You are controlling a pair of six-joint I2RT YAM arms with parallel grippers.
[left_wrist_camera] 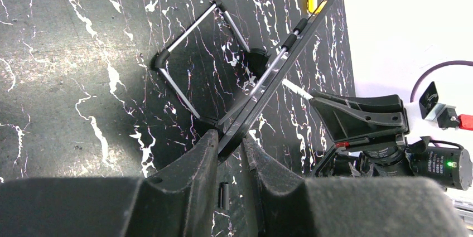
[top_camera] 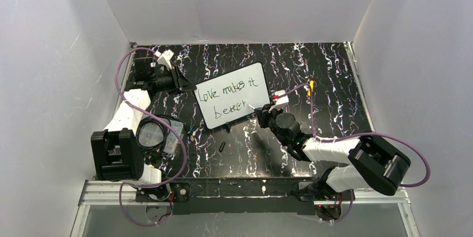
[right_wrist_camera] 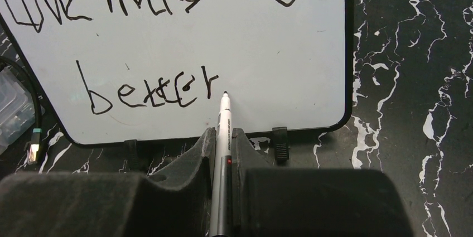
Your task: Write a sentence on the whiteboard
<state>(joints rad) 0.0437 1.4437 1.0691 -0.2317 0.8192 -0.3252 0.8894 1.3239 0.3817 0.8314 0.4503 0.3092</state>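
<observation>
The whiteboard (top_camera: 234, 95) stands tilted on the black marbled table and reads "Love makes it better". My left gripper (top_camera: 184, 82) is shut on the board's left edge; in the left wrist view the board's rim (left_wrist_camera: 268, 83) runs edge-on between the fingers, gripper (left_wrist_camera: 230, 139). My right gripper (top_camera: 261, 115) is shut on a white marker pen (right_wrist_camera: 224, 122). The pen's black tip (right_wrist_camera: 225, 93) sits at the board surface just right of the "r" in "better". The whiteboard (right_wrist_camera: 268, 64) fills the upper part of the right wrist view.
A small black pen cap (top_camera: 222, 146) lies on the table in front of the board, also in the left wrist view (left_wrist_camera: 224, 195). A clear plastic container (top_camera: 167, 136) sits by the left arm. The board's wire stand (left_wrist_camera: 184, 58) props it from behind. White walls enclose the table.
</observation>
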